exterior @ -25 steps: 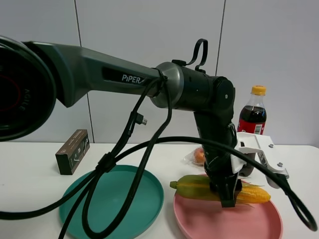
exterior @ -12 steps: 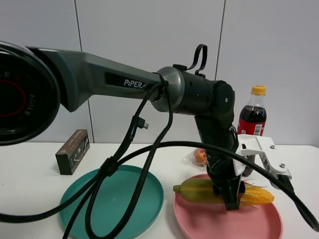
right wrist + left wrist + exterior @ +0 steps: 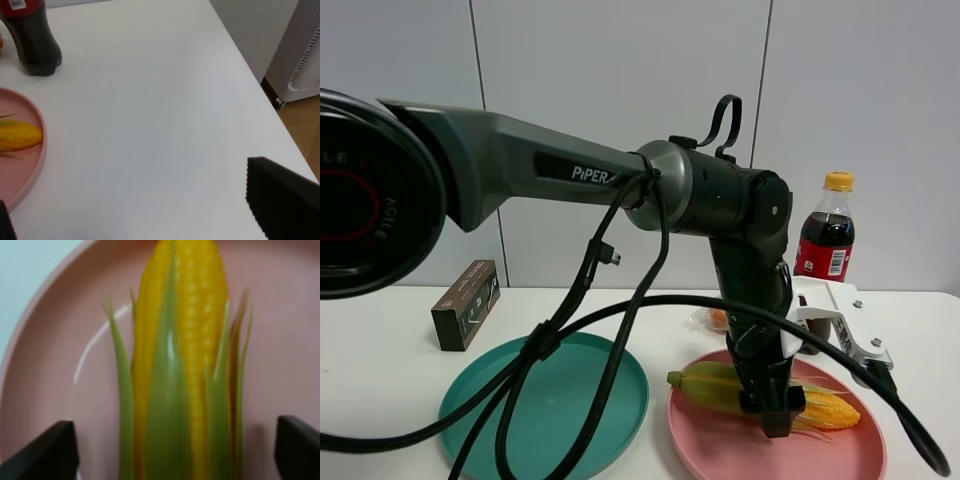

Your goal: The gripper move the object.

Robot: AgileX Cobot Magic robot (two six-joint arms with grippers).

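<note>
The ear of corn [image 3: 705, 385], yellow kernels in green husk, lies on its side on the pink plate [image 3: 720, 452]. My left gripper [image 3: 772, 405], on the dark grey PiPER arm, reaches across and stands low over the corn's middle. In the left wrist view the corn [image 3: 190, 365] lies on the pink plate [image 3: 45, 365] between the two black fingertips [image 3: 50, 450], which stand wide apart and clear of it. My right gripper [image 3: 142, 212] is open and empty over bare table; the corn's tip [image 3: 17, 136] and the plate rim [image 3: 20, 175] show there.
A teal plate [image 3: 635, 395] sits left of the pink one. A dark rectangular box [image 3: 467, 303] stands at the back left. A cola bottle [image 3: 827, 245] stands behind the pink plate, with a wrapped pastry [image 3: 718, 318] half hidden by the arm. The table's edge [image 3: 260, 85] is near the right gripper.
My left gripper has sunk lower over the pink plate. The corn has dropped a little with it and now lies on the plate, tilted slightly down to the right.
</note>
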